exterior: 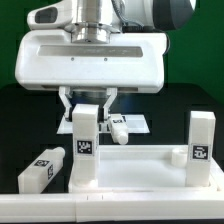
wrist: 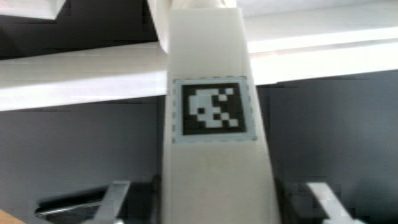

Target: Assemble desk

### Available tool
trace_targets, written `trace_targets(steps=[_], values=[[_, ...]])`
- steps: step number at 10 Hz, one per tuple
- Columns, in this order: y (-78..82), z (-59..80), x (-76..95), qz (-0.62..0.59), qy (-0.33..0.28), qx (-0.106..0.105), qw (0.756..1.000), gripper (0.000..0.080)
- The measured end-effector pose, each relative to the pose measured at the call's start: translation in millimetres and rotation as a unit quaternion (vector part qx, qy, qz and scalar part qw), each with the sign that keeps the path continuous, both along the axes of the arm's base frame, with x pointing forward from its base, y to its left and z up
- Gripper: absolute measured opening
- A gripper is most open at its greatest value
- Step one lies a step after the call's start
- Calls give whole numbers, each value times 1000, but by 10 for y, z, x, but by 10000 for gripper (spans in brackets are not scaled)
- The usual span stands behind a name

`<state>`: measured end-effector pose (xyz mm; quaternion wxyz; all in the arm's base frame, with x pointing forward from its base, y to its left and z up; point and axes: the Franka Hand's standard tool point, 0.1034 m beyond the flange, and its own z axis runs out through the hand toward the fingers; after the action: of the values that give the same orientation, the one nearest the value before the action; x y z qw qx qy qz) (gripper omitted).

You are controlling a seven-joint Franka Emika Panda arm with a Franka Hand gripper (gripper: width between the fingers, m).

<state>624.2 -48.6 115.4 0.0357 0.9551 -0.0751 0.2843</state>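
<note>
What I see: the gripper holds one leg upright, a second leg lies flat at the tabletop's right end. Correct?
Not quite. In the exterior view the second leg stands upright, not flat, at that view's right end of the tabletop. The gripper does hold the first leg upright.

Black table (exterior: 18, 138), desk tabletop (exterior: 140, 172), loose leg (exterior: 37, 171), marker board (exterior: 141, 120)

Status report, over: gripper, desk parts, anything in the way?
Gripper shut on upright leg at tabletop corner, exterior view's left. Second leg stands at opposite corner. Third leg and fourth leg lie loose, nothing in the way.
</note>
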Motion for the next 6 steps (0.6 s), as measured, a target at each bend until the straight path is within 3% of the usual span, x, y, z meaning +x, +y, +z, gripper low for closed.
trace_targets(steps=[3, 4, 5, 6], values=[[-13, -8, -2, -1, -3, -3, 1000, 286], [-13, -11, -3, -1, -3, -3, 1000, 369], [-10, -16, -5, -1, -1, -2, 1000, 507], [2, -31, -10, 1, 21, 12, 1000, 507]])
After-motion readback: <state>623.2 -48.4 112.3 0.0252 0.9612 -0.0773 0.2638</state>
